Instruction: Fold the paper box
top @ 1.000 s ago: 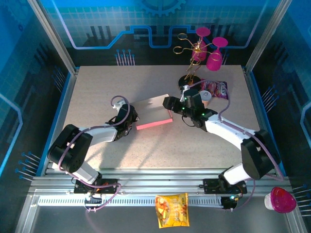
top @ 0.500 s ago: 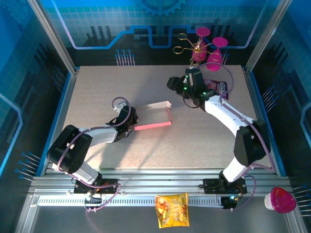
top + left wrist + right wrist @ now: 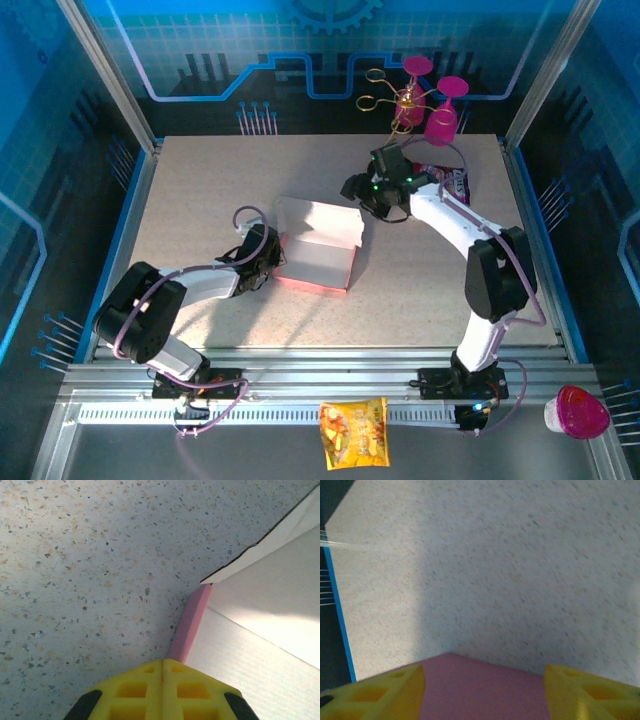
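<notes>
Left gripper (image 3: pixel 162 666) pinching paper box (image 3: pixel 318 270) side wall, fingers pressed together, probably anchoring it. Right gripper (image 3: pixel 484 674) hovering, jaws spread, over half-raised lid (image 3: pixel 320 220), not gripping.

free: table (image 3: pixel 200 180) far left | blocked: paper box (image 3: pixel 318 262) centre, goblets (image 3: pixel 441 125) far right
</notes>
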You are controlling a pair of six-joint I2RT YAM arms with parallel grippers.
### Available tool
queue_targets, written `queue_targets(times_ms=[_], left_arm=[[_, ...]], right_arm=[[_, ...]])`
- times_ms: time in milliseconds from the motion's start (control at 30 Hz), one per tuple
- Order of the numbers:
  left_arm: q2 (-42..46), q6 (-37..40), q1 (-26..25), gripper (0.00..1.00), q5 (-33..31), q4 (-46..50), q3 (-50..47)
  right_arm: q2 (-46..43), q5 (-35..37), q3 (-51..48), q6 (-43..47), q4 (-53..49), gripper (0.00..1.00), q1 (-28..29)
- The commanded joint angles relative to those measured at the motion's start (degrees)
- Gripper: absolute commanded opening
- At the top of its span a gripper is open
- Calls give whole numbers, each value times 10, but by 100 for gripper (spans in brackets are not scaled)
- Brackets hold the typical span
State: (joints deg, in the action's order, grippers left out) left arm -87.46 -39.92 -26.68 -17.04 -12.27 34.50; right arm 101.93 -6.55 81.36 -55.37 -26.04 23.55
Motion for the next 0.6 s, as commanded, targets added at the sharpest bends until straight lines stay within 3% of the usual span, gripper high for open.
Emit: queue_targets(times_ms=[0, 133, 233, 333, 400, 567], left_arm=[[12, 11, 6, 0, 16, 3, -1], [52, 39, 9, 0, 24, 18, 16], [98, 85, 23, 28, 60, 83, 65], [126, 133, 63, 46, 151, 152, 118], [124, 183, 96, 52, 229, 200, 156], [74, 368, 164, 54, 366, 304, 256]], right_arm=[[-41, -16, -46, -33, -29, 64, -8], [-33, -46, -39, -35, -24, 62, -18], [-28, -48, -21, -28, -30, 62, -19], [-25, -55, -16, -27, -31, 61, -21], [-23, -59, -16, -26, -30, 60, -22], [-10, -77, 0, -15, -34, 59, -27]])
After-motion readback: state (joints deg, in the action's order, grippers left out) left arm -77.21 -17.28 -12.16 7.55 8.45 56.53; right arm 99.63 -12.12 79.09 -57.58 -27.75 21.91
